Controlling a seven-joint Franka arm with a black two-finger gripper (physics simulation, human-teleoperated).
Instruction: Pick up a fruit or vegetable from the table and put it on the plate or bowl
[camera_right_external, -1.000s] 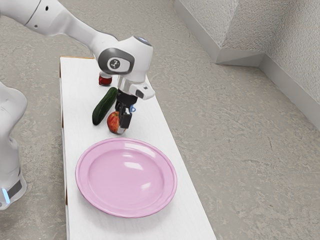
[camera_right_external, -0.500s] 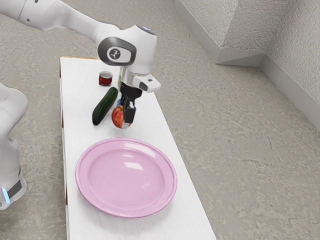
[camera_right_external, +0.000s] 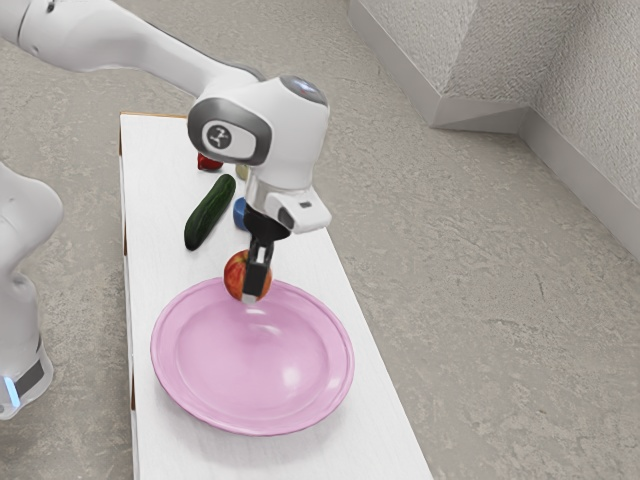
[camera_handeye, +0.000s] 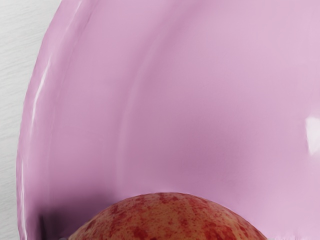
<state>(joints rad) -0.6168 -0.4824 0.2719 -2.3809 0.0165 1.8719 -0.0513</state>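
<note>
A red-and-yellow apple hangs in the air over the far rim of the pink plate, with my gripper shut on it. In the wrist view the apple bulges just under the hand, and the pink plate spreads beneath it. A dark green cucumber lies on the white table behind the plate, toward the arm.
A small red item and a blue item sit on the table behind my hand, partly hidden by the arm. The table is narrow; its long edge toward the exterior view's right runs close beside the plate.
My gripper has lifted the apple off the table beside the cucumber and carried it toward the plate; it now hovers over the plate's far rim.
</note>
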